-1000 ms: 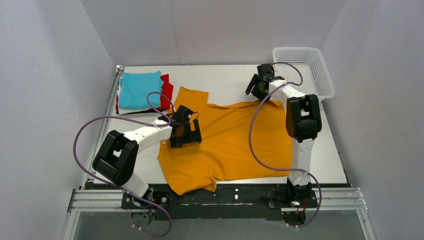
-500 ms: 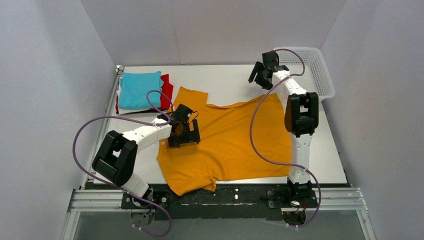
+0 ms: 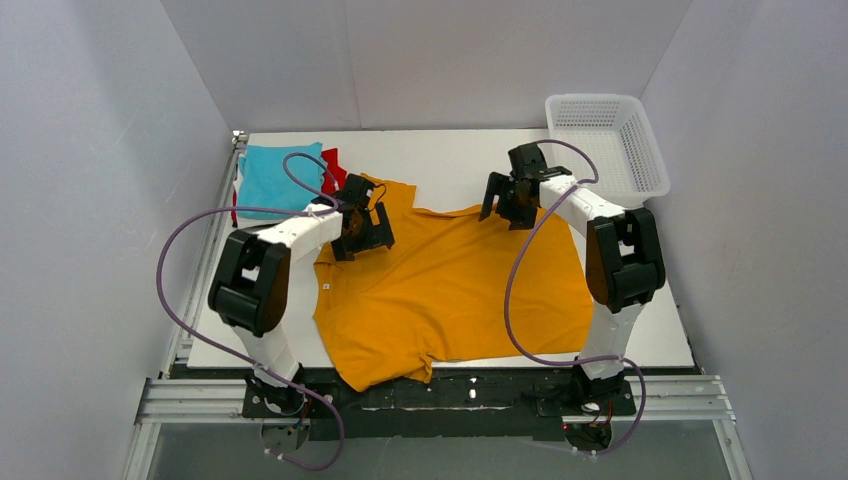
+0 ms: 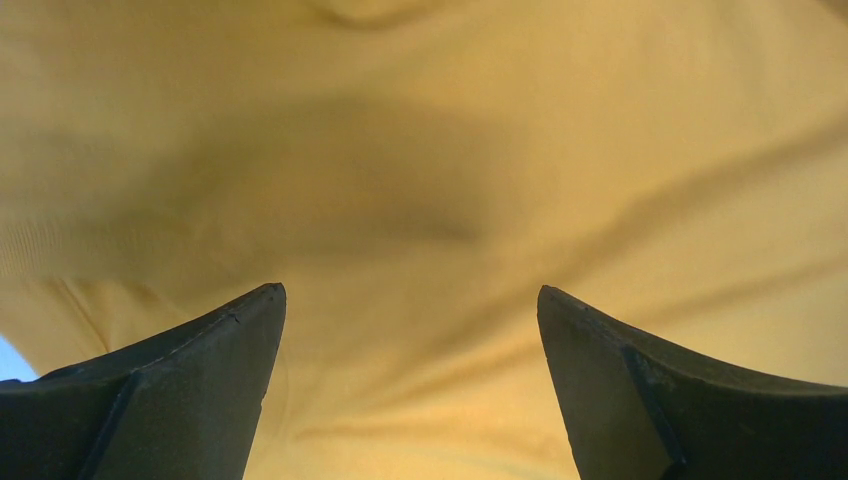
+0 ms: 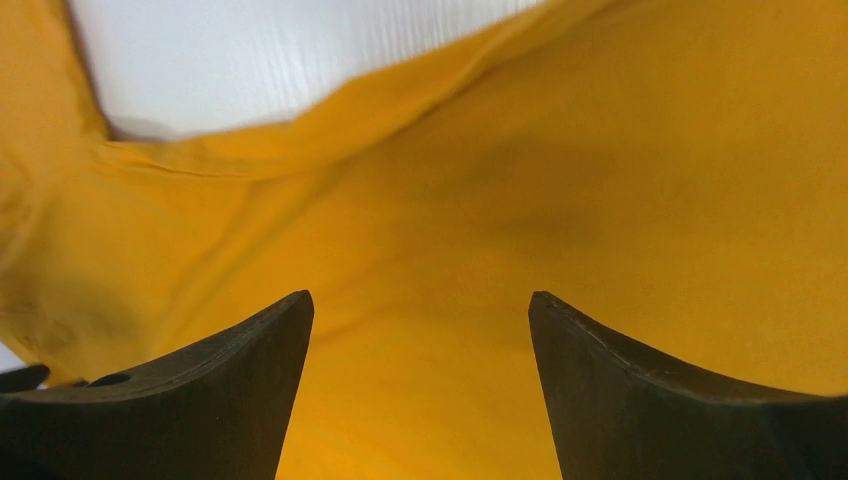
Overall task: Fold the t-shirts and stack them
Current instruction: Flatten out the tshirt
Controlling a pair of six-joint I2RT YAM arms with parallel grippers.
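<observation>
Folding of the large plain mustard-orange cloth t-shirt (image 3: pixel 460 290) looks barely begun: it lies spread flat in the middle of the white table (image 3: pixel 450 150), neck seemingly toward the left, hem toward the right, long axis running side to side. The left gripper (image 4: pixel 410 288) and right gripper (image 5: pixel 420 293) hang over its far edge, jaws wide and holding nothing. The next move likely calls for pinching that edge at both points and drawing it nearward.

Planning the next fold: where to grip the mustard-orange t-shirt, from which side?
Pinch the far edge of the mustard-orange t-shirt from above, left gripper at the sleeve, right gripper nearer the right end. It lies flat; probably only edges offer a lip.
</observation>
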